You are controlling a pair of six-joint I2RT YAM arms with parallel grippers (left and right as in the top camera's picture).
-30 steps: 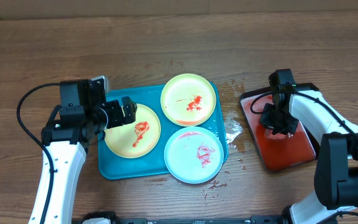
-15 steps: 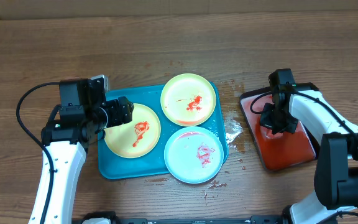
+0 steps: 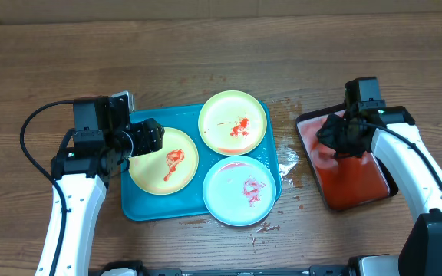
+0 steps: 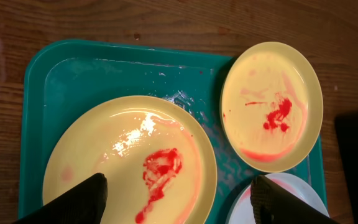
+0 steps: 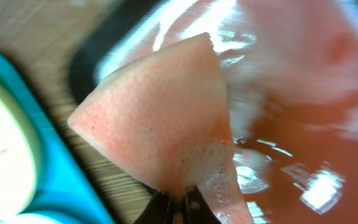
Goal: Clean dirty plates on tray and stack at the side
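Turquoise tray [image 3: 131, 201] sits mid-table, long axis roughly left-right, slightly skewed to the table [image 3: 206, 46] edge.

Three plates, all flat, face up, red smears on each:
- left yellow-green plate [image 3: 163, 161]: left half of the tray, biggest smear near its centre
- upper yellow-green plate [image 3: 232, 123]: far-right corner of the tray, just beside the left one
- pale blue-white plate [image 3: 240, 190]: near-right corner, its edge hanging over the tray rim

Left arm: white link comes up from the near-left edge and bends at the elbow, with the black wrist pointing right. Left gripper [image 3: 150, 136] hangs over the left edge of the left yellow-green plate. In the wrist view its fingers [image 4: 82, 199] are spread wide, with only plate surface between them. Can't tell if they touch the plate.

Right arm: white link sweeps in from the near-right corner, with the wrist over the black tray [image 3: 303, 120], which sits well right of the turquoise one and holds red liquid [image 3: 355, 180]. Right gripper [image 5: 178, 208] is clamped on a pink, wet, foamy sponge [image 5: 160, 118], pinched at its narrow end. The sponge's wide end fans away from the jaws, and it is above the liquid.
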